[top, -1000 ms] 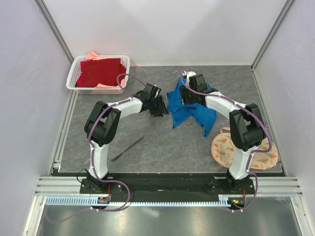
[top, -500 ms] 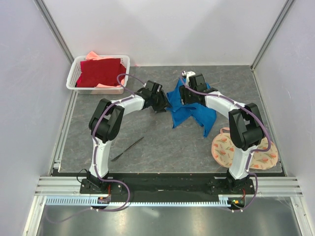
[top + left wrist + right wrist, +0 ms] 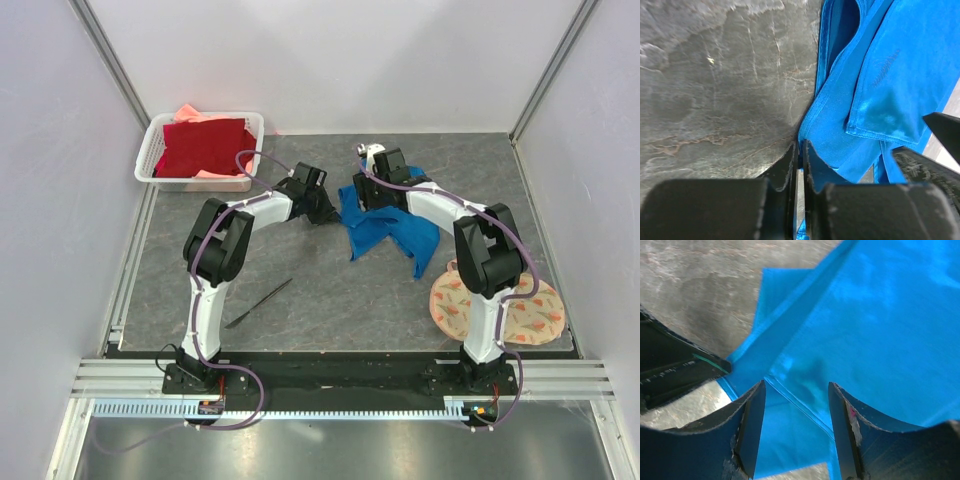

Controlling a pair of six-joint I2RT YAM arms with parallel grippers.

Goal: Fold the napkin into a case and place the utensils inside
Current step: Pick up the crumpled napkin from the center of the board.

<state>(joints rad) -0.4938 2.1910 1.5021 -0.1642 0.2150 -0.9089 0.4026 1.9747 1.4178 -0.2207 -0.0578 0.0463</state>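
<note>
The blue napkin [image 3: 392,228] lies crumpled and partly folded on the grey table, right of centre. My left gripper [image 3: 328,210] is at its left edge; in the left wrist view its jaws [image 3: 800,150] are pressed together on the hem of the napkin [image 3: 890,75]. My right gripper [image 3: 372,190] hovers over the napkin's far left part. In the right wrist view it [image 3: 796,390] stands open, straddling a folded hem of the napkin [image 3: 880,330] without touching it. One black utensil [image 3: 258,303] lies alone near the front left.
A white basket [image 3: 150,160] holding a dark red cloth [image 3: 205,147] stands at the back left. A round peach floral mat [image 3: 497,308] lies at the front right beside the right arm. The two grippers are close together, a few centimetres apart.
My left gripper moved slightly back to the napkin's left edge and closed on it. The right gripper shifted a little left and back over the cloth, still open.
</note>
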